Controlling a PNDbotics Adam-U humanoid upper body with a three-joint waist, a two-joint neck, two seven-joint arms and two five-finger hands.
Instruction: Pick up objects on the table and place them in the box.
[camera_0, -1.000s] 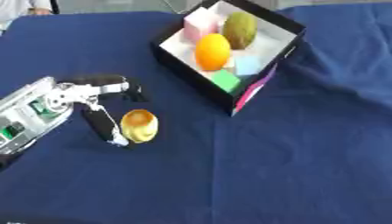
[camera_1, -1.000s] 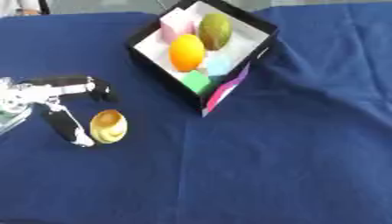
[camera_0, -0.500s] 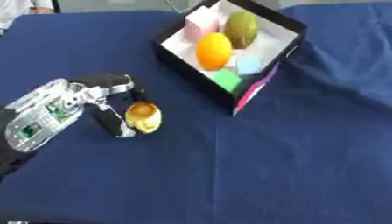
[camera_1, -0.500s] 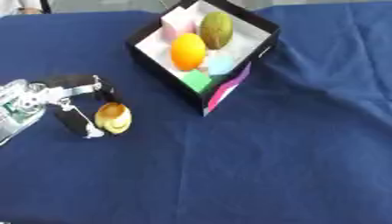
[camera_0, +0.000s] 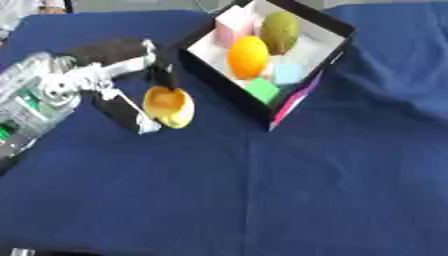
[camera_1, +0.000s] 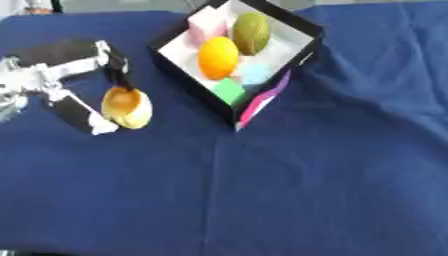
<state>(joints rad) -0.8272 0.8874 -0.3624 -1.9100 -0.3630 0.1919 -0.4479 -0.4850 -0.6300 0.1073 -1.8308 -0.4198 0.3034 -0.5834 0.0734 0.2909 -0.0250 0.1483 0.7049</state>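
In the left eye view, the left hand (camera_0: 114, 87) is seen reaching in from the left over the blue tablecloth (camera_0: 262, 190). Its fingers and thumb are curled round a small yellow object (camera_0: 168, 106) with an orange top, which is pinched between them just left of the box (camera_0: 302, 95). The object is lifted clear of the cloth. The box is seen open, its near black wall close beside the held object. Inside it an orange (camera_0: 248, 56), a green-brown fruit (camera_0: 281, 32), a pink block (camera_0: 234, 31), a green block (camera_0: 261, 91) and a pale blue block (camera_0: 287, 74) are already lying.

In the right eye view, the same grasp is shown, with the yellow object (camera_1: 126, 107) caught between a finger above and the thumb below. The right hand is not seen in either view.

The box wall is judged the main risk: if the object is carried across too low, it could be knocked from the pinch. The box is also crowded, so a release over the orange could let the object roll out.
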